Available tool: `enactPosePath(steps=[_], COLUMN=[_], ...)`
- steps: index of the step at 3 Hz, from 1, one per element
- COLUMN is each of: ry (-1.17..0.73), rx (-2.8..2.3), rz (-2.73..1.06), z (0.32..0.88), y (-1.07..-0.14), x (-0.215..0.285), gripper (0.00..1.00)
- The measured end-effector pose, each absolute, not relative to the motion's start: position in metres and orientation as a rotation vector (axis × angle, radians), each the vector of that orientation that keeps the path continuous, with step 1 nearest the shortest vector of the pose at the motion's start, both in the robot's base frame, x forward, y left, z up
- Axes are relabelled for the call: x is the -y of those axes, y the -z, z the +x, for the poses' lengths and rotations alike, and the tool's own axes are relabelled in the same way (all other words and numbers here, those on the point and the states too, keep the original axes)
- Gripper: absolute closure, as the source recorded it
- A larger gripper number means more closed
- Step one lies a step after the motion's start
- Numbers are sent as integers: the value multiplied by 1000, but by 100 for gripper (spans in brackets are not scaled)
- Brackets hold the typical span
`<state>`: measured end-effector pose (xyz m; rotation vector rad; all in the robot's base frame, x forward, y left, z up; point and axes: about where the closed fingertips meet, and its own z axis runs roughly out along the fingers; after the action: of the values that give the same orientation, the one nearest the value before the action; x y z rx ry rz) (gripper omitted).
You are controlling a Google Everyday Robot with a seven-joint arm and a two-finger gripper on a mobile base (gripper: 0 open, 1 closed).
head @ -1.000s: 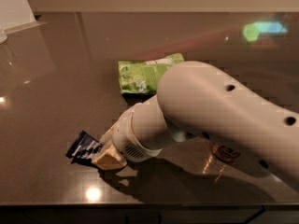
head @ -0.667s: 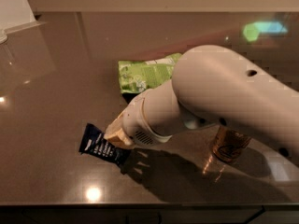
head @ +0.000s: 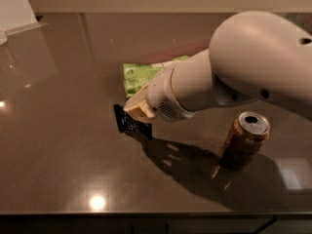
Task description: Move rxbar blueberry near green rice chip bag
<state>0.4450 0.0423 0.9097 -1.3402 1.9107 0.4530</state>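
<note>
The rxbar blueberry (head: 128,123), a small dark navy wrapper with white text, hangs tilted just above the counter, close in front of the green rice chip bag (head: 140,76). My gripper (head: 136,111), with tan fingers at the end of the large white arm, is shut on the bar's upper end. The bag lies flat on the dark counter, and the arm hides its right part. The bar's upper edge is a short way from the bag's near edge.
A gold-brown drink can (head: 246,139) stands upright to the right, under the arm. The dark glossy counter (head: 58,145) ends at its front edge along the bottom. A white object (head: 14,9) sits at the far left corner.
The gripper has carried the bar to the right and away from the front edge, up to the green bag. The arm has swung right and uncovered the can.
</note>
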Motion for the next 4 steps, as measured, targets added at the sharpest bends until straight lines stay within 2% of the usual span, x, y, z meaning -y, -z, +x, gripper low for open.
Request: enactPosePath(steps=[2,3,4], ry=[-351,-303,-272], rx=[-1922,-1937,-1942], rz=[-1256,-1235,-1234], z=[499,522,540], y=[-931,-932,-930], x=[-15,-2,10], gripper=[100,82,59])
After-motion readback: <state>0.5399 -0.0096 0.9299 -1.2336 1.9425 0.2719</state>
